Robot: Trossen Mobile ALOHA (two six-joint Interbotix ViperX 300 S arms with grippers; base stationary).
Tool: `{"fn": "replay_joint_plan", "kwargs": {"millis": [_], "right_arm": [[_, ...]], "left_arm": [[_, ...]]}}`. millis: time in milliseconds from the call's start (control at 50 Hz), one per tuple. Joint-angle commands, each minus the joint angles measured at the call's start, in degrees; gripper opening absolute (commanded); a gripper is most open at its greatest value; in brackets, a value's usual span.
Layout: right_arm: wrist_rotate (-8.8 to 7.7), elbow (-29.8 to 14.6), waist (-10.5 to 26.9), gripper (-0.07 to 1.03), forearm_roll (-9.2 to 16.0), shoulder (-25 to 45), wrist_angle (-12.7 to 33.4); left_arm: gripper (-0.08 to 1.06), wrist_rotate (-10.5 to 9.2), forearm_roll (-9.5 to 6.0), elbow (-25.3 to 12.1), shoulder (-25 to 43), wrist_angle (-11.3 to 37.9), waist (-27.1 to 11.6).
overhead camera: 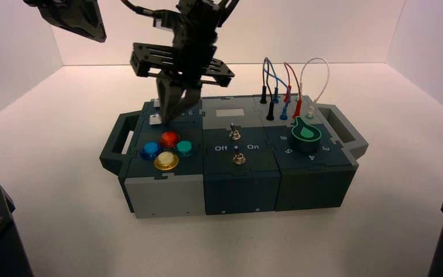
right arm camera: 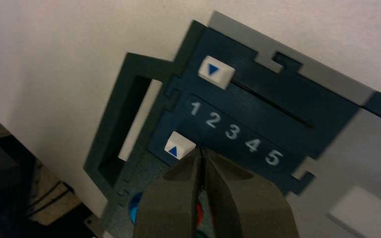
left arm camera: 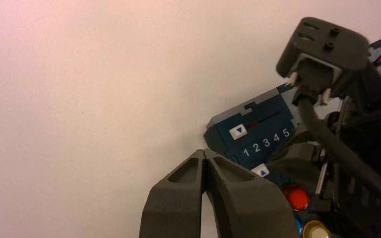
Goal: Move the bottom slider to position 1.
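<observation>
Right tool (right arm camera: 202, 151) hangs over the left part of the box (overhead camera: 239, 187), its tips closed together, just beside the bottom slider, a small white square plastic knob (right arm camera: 180, 145); this knob stands at white printed digit 1 (right arm camera: 195, 108), on the near side of the number row; left tool (left arm camera: 204, 151), also closed, waits far left above the bench (overhead camera: 63, 231).

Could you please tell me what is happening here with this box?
The robot's right gripper is at the bottom slider, its closed jaws beside the white knob, which sits by the printed 1. The top slider is also at the 1 end. The left gripper waits off to the box's left, jaws closed. So the bottom slider appears to be where the task wants it.
</observation>
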Motion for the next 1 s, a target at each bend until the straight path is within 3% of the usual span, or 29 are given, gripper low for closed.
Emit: {"fn": "replay_joint_plan", "kwargs": {"millis": [20,280,720,1000], "right_arm": [[0.09,-0.26,2.81,-0.02,0.88,0.18,0.44],[0.0,-0.09,3.16,-0.02,0.97,0.79,0.53],[-0.7,6.68,1.49,-0.02,-2.02,-4.48,0.18],[-0.88,9.23,1.58,-0.02,-2.11,-5.54,0.0]], "left_arm": [[-0.03,0.09,0.18,-1.76,-0.53,-0.26,0.18],[-0.03,0.09,0.18,-1.76,-0.53,-0.26,0.18],[-0.03,0.09,0.18,-1.76,0.7,-0.44,1.14],[-0.03,0.18,0.18,-1.93,1.14,-0.62,1.67]]}}
